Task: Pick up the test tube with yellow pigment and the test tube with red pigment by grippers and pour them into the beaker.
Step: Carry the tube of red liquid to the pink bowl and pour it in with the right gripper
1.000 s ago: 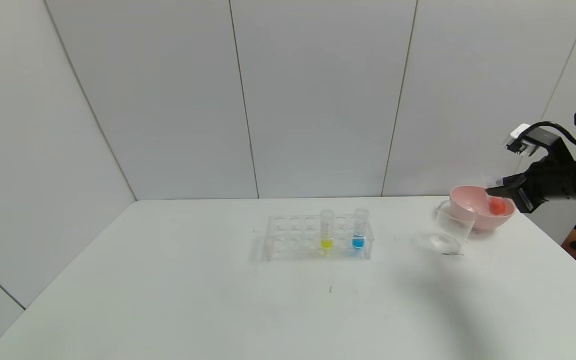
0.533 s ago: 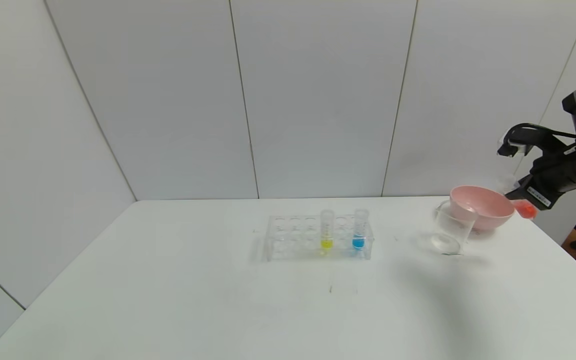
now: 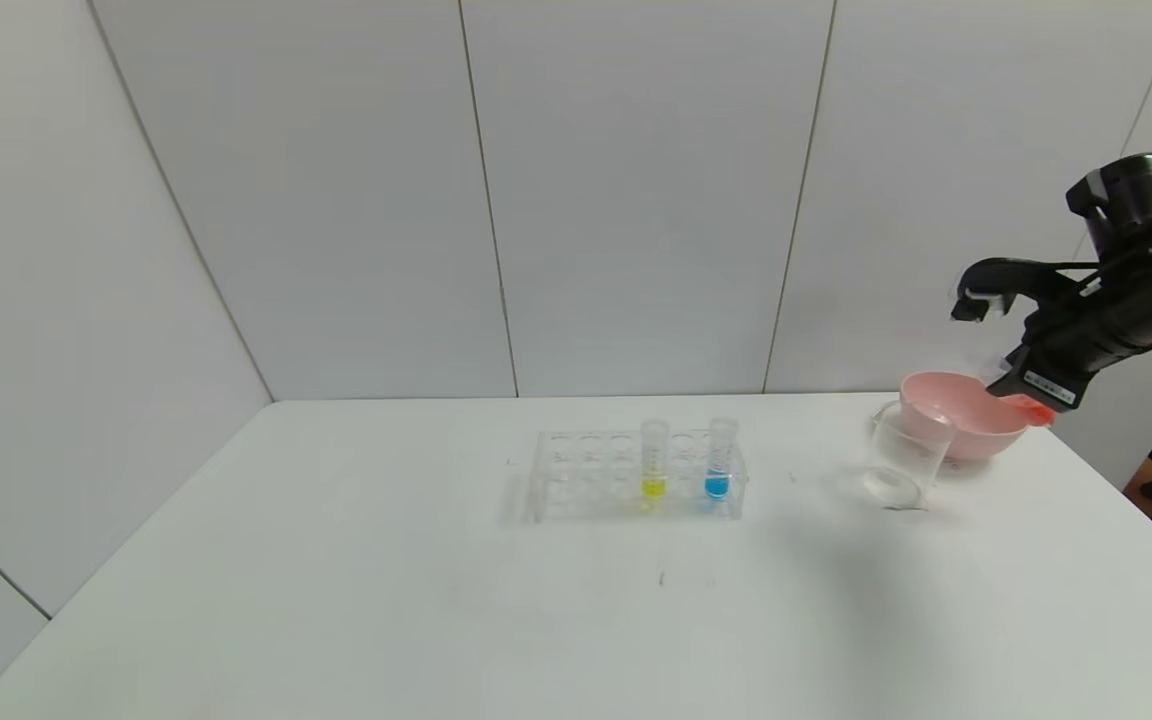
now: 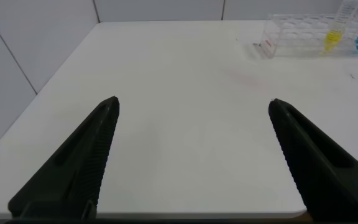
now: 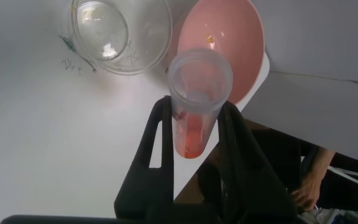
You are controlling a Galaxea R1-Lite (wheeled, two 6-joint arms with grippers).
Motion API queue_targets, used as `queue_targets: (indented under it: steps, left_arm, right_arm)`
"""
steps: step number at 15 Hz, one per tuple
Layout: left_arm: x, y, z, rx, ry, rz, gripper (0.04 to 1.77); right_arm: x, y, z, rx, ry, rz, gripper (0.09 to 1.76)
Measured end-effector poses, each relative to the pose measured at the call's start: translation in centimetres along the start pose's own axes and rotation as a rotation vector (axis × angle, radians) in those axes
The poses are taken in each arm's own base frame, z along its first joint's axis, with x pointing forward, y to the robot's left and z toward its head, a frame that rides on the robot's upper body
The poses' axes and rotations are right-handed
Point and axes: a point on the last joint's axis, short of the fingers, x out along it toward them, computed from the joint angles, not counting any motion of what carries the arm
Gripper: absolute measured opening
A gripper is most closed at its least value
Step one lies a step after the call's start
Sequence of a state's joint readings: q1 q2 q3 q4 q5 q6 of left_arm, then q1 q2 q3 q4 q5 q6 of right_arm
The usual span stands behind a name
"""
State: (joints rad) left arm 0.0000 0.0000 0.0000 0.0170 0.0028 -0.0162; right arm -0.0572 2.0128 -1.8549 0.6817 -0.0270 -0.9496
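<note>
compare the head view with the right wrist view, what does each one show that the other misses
Only the head view shows the rack holding the test tube with yellow pigment and a blue-liquid tube.

Only the right wrist view looks down the open mouth of the test tube with red pigment, clamped between the right tool's fingers, and into the empty beaker.

Both show the beaker, the pink bowl beside it, the red tube, the right tool and the white table.

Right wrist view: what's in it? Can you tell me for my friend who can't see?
The right gripper holds the test tube with red pigment, open mouth toward the camera. Beyond it, the empty beaker stands beside the pink bowl on the white table.
</note>
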Motion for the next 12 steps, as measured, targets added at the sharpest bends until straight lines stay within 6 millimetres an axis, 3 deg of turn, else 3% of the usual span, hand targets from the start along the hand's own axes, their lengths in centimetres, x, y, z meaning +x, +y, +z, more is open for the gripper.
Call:
queue_targets:
  steps: [12]
  left_arm:
    - [0.0, 0.0, 0.0, 0.000, 0.000, 0.000, 1.72]
  right_arm:
    - [0.3, 1.3, 2.6, -0.242, 0.105, 0.025, 0.48]
